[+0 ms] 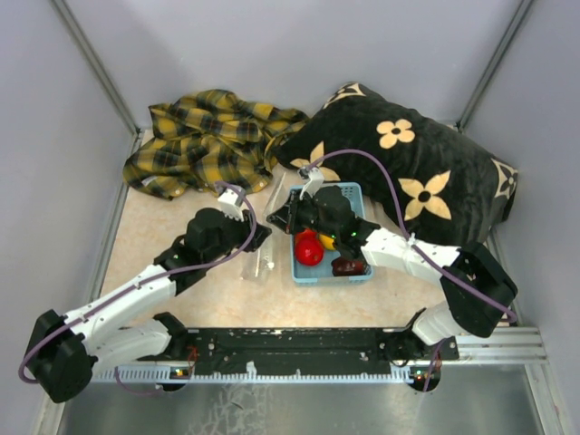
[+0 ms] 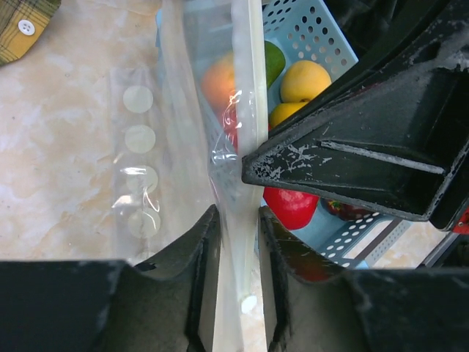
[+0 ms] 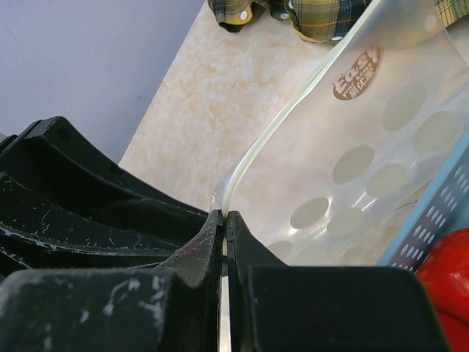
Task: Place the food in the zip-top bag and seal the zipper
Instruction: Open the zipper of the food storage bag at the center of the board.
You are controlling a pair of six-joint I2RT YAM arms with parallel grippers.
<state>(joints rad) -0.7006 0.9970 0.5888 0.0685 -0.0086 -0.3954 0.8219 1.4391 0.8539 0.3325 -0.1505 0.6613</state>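
At the far right corner of the table: a black pillow with cream flower print. It lies just behind the far edge of the basket.

Far left corner: a crumpled yellow plaid shirt, touching the pillow.

Mid-table, just in front of the pillow: a light-blue perforated basket. The fruits are all in it, none in the bag:
- red one at the near left
- dark maroon one at the near right
- yellow ones, an orange one and a green piece further back, the orange seen through the plastic

Bag: clear with white dots, held up on edge against the left side of the basket, between the two arms. Its whitish strip runs along the mouth edge.

Right tool: clenched on the strip edge of the bag, fingers pressed together over the film.

Left tool: one finger on each side of the same strip, nearer the front edge. Both fingers lie close against the plastic. They are not yet pinching it, only bracketing it.
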